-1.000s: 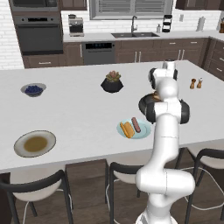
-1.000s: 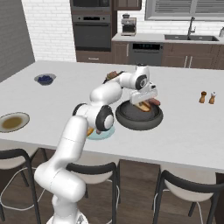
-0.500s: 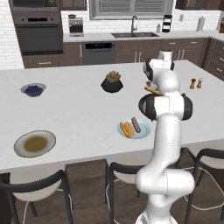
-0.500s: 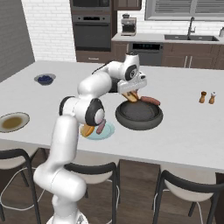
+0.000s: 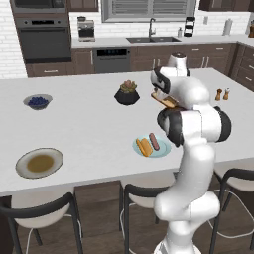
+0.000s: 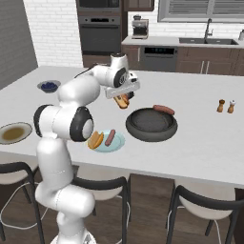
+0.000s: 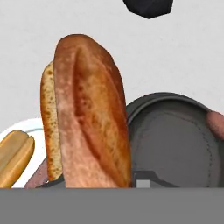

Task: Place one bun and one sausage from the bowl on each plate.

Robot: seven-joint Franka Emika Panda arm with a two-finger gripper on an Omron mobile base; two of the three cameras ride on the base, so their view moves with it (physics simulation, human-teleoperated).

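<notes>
Two buns [image 6: 122, 100] [image 6: 95, 139]; two sausages [image 6: 163, 109] [image 6: 110, 137]; two plates [image 6: 116, 143] [image 6: 14, 133]; one bowl [image 6: 151, 126].

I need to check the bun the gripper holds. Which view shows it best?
The hand view: the held bun is close, its split showing. The right base view shows it small under the gripper, above the counter; the left base view shows a sliver beside the arm.

Hidden and cut off
Your held bun [image 7: 89, 113] covered the fingers; the frame edge clipped the bowl's [image 7: 175, 144] sausage [image 7: 217, 124].
</notes>
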